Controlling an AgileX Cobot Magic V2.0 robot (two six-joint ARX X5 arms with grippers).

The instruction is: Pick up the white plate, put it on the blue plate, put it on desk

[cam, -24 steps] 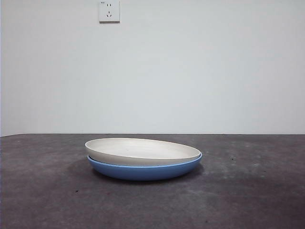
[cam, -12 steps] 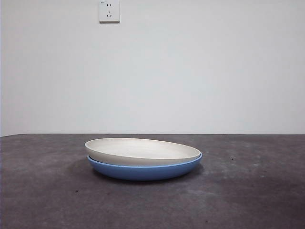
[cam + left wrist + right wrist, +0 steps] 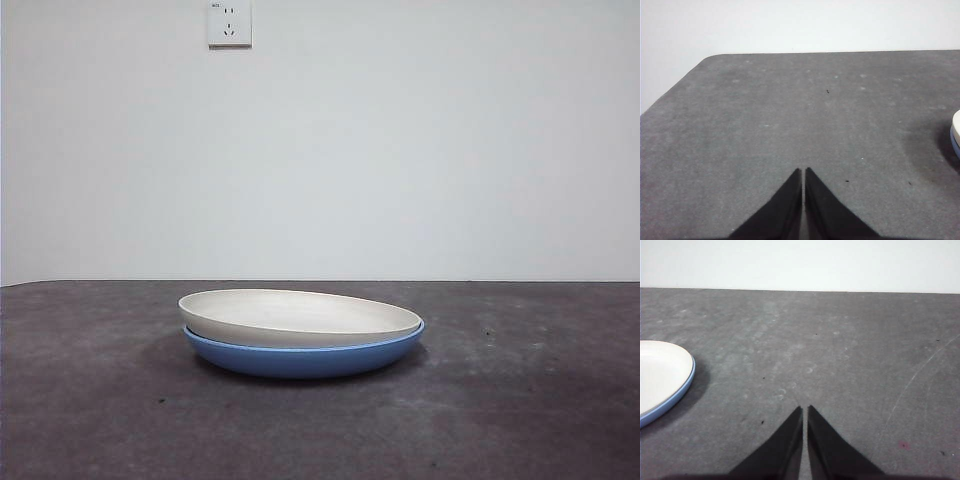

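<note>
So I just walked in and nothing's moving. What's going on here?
Nothing is being handled right now. The white plate sits nested in the blue plate on the desk. The left gripper and right gripper are both shut and empty, hanging over bare desk, one to each side of the stack.

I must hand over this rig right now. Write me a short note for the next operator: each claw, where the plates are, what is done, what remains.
Left claw: shut, empty, off to the side over the bare desk.
Right claw: shut, empty, also away from the plates.
White plate: sits inside the blue plate, slightly tilted; the blue plate rests on the desk near the middle.
Done: the white plate is on the blue plate.
Left: the task ends with "put it on desk"; if that means the white plate, it is not yet back on the desk.
</note>
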